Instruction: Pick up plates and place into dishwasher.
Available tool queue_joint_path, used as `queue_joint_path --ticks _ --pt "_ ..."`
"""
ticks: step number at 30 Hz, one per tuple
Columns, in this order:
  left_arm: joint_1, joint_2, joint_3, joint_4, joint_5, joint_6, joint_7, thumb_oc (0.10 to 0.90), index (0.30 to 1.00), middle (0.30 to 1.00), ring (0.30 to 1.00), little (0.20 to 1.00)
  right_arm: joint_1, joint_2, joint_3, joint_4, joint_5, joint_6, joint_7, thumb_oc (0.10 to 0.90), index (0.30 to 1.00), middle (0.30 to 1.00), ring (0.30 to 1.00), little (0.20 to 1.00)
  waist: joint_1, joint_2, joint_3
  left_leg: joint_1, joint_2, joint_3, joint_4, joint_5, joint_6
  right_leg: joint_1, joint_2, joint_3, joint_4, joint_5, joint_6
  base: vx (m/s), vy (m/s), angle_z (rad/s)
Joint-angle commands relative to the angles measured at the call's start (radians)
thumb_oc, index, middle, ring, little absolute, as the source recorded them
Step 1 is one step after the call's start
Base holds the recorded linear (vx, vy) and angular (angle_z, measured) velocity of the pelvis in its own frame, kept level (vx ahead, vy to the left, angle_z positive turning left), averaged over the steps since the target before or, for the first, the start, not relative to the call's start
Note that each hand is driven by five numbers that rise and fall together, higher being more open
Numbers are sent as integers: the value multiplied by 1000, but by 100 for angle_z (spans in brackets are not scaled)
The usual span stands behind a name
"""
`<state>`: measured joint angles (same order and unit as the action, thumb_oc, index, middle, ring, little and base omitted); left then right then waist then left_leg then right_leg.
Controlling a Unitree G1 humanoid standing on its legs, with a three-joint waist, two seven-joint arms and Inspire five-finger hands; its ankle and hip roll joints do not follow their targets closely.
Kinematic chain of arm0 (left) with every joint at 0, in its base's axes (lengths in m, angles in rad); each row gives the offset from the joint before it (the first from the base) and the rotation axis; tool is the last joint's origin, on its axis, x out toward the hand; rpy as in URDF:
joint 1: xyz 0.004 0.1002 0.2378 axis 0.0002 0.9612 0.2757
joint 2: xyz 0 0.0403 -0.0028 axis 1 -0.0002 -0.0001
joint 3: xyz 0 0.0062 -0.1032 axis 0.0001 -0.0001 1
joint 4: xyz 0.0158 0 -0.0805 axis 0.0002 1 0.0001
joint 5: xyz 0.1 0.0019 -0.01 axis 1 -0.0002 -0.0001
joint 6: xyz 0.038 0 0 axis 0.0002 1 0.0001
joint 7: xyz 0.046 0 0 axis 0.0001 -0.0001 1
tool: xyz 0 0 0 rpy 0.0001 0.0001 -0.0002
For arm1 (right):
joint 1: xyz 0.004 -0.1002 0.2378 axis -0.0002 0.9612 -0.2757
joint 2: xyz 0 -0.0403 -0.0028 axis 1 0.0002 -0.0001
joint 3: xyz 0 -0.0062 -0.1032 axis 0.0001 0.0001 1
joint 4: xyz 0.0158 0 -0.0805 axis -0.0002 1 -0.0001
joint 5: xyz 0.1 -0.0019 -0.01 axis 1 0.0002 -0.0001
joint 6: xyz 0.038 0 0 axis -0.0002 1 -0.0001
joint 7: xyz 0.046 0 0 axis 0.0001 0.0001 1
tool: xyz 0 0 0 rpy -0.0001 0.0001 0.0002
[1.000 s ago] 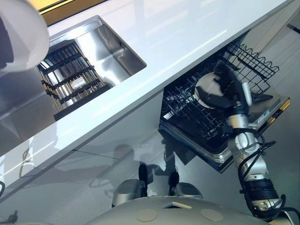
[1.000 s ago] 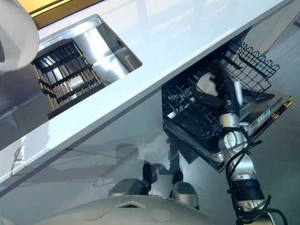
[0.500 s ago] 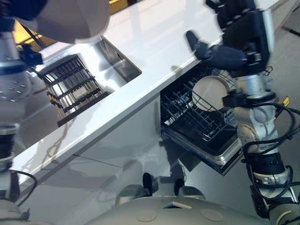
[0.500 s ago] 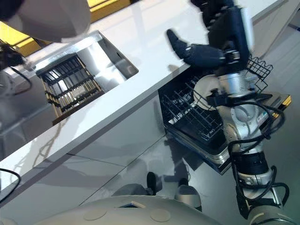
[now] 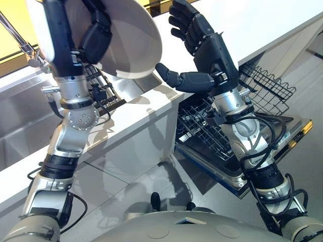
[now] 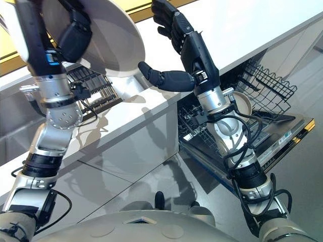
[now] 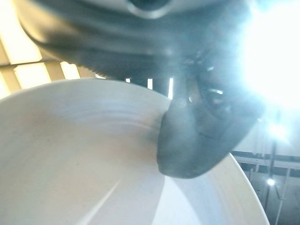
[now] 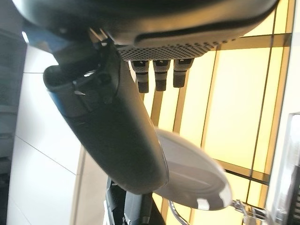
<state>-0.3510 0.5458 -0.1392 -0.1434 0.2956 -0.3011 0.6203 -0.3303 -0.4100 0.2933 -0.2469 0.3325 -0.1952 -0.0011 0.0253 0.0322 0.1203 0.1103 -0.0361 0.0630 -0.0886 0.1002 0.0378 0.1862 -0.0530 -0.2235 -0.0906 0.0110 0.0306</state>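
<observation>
A large white plate (image 5: 132,41) is held high over the counter edge, tilted, with my left hand (image 5: 97,31) shut on it. In the left wrist view the thumb (image 7: 197,140) presses on the plate's rim (image 7: 70,164). My right hand (image 5: 208,50) is raised just right of that plate, open, fingers spread and thumb (image 8: 112,131) pointing toward it without touching. A second white plate (image 6: 243,104) stands in the open dishwasher's rack (image 5: 202,126), partly hidden behind my right arm.
A long white counter (image 5: 262,20) runs across the scene. A steel sink (image 5: 17,116) with a dark dish rack (image 5: 108,96) lies on the left. The dishwasher door (image 5: 285,133) hangs open at the lower right, with a wire basket (image 5: 267,83) pulled out.
My right hand moved away from a plate in the dishwasher rack and rose open toward the other plate. My left hand brought that plate toward the middle. The camera shifted too.
</observation>
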Motion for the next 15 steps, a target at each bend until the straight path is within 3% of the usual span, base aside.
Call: queue_joint_path --ticks 1,10,11,12,13,14,15 --pt "-71 -9 -15 -33 -7 -105 -9 100 300 300 300 200 -110 54 -11 -24 -14 -100 -57 800 900 900 900 900 2 -11 -63 74 -15 22 29 -169 -18 -34 49 5 136 -134 10 0 0 0" --pt "-34 -69 -101 -29 -27 -172 -48 100 300 300 300 200 -41 73 17 49 30 -47 -57 800 900 900 900 900 -3 -13 -54 76 -12 22 16 -158 -18 -34 50 -1 138 -132 12 0 0 0" --pt "-34 -74 -108 -30 -24 -180 -53 100 300 300 300 200 -35 75 19 59 24 -40 -61 707 820 820 820 807 -4 -14 -54 76 -13 21 16 -158 -18 -33 49 -2 137 -131 12 0 0 0" --pt "-33 -80 -115 -35 -17 -189 -60 100 300 300 300 200 -29 77 20 71 11 -31 -75 383 542 542 542 483 -4 -14 -53 75 -12 20 15 -157 -18 -32 50 -2 135 -131 12 0 0 0" --pt "-32 -80 -121 -40 -6 -197 -54 100 300 300 300 200 -23 76 23 82 6 -26 -87 158 349 349 349 258 -4 -14 -52 75 -12 20 14 -157 -19 -33 50 -2 134 -130 12 0 0 0" --pt "-32 -79 -127 -45 16 -204 -44 100 300 300 300 200 -17 74 24 93 7 -18 -93 100 300 300 300 200 -6 -14 -51 75 -12 20 12 -156 -19 -33 50 -2 133 -129 12 0 0 0" --pt "-32 -77 -129 -50 36 -212 -30 100 300 300 300 200 -10 73 22 100 6 -14 -97 100 300 300 300 200 -7 -14 -51 75 -12 20 11 -155 -19 -33 51 -1 132 -128 12 0 0 0"
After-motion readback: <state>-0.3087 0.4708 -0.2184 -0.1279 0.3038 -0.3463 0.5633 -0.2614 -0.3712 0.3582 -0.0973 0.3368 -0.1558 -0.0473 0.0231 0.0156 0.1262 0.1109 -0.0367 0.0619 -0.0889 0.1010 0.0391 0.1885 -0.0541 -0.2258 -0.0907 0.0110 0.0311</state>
